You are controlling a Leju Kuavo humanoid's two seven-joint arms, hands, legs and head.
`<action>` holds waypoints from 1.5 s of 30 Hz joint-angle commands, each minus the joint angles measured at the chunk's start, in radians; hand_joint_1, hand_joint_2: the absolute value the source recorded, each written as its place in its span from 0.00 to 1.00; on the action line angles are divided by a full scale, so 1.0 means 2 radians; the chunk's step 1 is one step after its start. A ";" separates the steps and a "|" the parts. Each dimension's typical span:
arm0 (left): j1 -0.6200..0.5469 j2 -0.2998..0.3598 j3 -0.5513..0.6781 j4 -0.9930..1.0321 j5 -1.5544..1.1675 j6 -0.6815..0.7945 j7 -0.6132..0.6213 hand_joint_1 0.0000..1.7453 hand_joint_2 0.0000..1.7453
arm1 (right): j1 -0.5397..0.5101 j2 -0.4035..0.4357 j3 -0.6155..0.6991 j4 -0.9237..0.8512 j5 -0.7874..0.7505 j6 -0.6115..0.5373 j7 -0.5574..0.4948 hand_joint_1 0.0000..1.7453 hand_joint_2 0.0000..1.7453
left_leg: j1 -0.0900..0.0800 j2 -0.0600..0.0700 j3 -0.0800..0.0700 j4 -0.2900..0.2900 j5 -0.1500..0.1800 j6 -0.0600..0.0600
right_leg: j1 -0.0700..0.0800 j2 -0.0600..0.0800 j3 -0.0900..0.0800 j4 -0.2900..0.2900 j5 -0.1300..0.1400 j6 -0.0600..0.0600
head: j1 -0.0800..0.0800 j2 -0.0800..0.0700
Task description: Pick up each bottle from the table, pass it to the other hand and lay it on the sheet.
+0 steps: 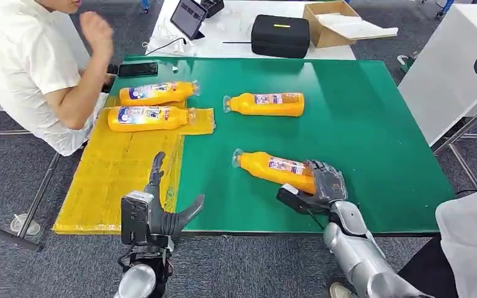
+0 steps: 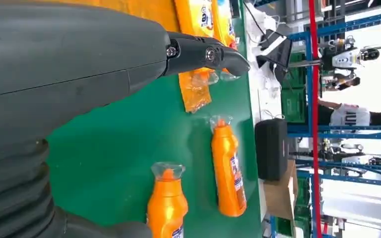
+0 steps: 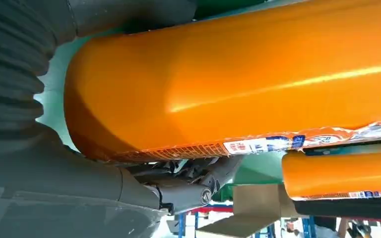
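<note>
My right hand [image 1: 324, 186] wraps the base of the nearest bottle [image 1: 273, 167], which lies on the green table [image 1: 372, 124] with its cap pointing away from my palm. My left hand [image 1: 161, 208] hangs spread and empty beside the yellow sheet [image 1: 118, 174] (two bottles [image 1: 149, 105] already lie there, beyond its fingertips).

Both arms are silver metal with rounded, jointed segments. The left hand [image 1: 161, 214] is dark grey with a boxy black wrist block and slim dark fingers; screws show at its finger joints. The right hand [image 1: 323, 186] is dark grey above a ribbed cover.
</note>
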 commanded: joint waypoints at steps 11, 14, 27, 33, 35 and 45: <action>0.013 0.016 0.005 0.007 0.051 -0.003 -0.009 0.00 1.00 | 0.054 0.035 -0.070 0.006 -0.149 0.062 -0.142 1.00 1.00 | 0.001 0.000 0.007 -0.001 -0.003 0.001 | 0.001 0.000 0.005 -0.002 -0.002 0.001 | 0.000 0.000; 0.022 0.017 0.014 0.009 0.084 -0.016 -0.004 0.00 1.00 | 0.069 0.041 -0.065 -0.041 -0.181 0.058 -0.159 1.00 1.00 | 0.000 0.002 0.008 -0.002 -0.003 0.001 | 0.001 0.002 0.008 -0.002 -0.002 -0.001 | 0.000 0.000; 0.030 0.024 0.005 0.047 0.229 -0.065 0.010 0.00 1.00 | 0.117 0.054 -0.018 -0.208 -0.285 0.062 -0.177 1.00 1.00 | 0.000 0.002 0.004 -0.001 -0.004 0.000 | 0.001 0.002 0.004 -0.001 -0.003 -0.001 | 0.000 0.000; 0.012 0.025 -0.014 0.074 0.259 -0.089 0.019 0.00 1.00 | 0.136 0.067 0.036 -0.275 -0.305 0.072 -0.173 1.00 1.00 | 0.001 0.002 0.000 -0.001 -0.004 0.000 | 0.001 0.003 0.001 0.000 -0.003 -0.001 | 0.000 0.000; 0.004 0.023 -0.016 0.080 0.254 -0.091 0.017 0.00 1.00 | 0.135 0.070 0.052 -0.276 -0.307 0.073 -0.172 1.00 1.00 | 0.001 0.002 -0.001 0.000 -0.004 0.000 | 0.001 0.002 0.000 0.000 -0.003 0.000 | 0.000 0.000; -0.011 0.015 -0.015 0.082 0.245 -0.111 0.020 0.00 1.00 | 0.136 0.089 0.102 -0.274 -0.314 0.078 -0.181 1.00 1.00 | 0.001 0.002 -0.002 0.000 -0.003 0.000 | 0.001 0.002 -0.001 0.000 -0.003 0.000 | 0.000 0.000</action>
